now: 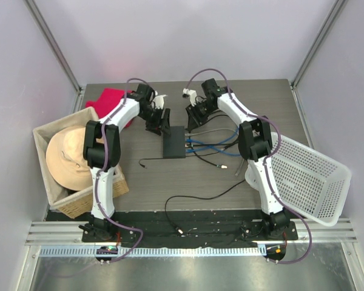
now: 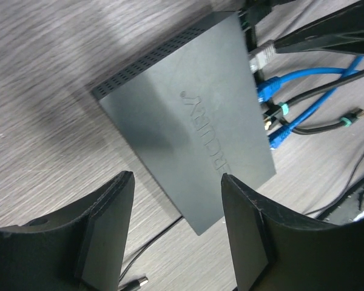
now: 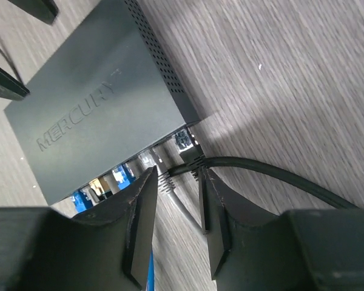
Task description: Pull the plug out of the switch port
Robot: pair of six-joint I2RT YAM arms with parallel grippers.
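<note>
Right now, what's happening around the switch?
The right gripper straddles the port edge of the switch, jaws apart, with a black cable's plug and a grey plug between them, neither clamped. I can't tell whether either is seated. The left gripper hovers open over the switch, holding nothing.

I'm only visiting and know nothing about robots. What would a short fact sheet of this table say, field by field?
Centre: black switch, lying flat
Cables: blue cables plugged into its right-hand side
Left end effector: open, poised over the switch
Right end effector: open, a grey plug between its fingers at the socket row
Left side: woven basket holding a straw hat
Right side: white mesh basket, tilted
Far left: red cloth
</note>
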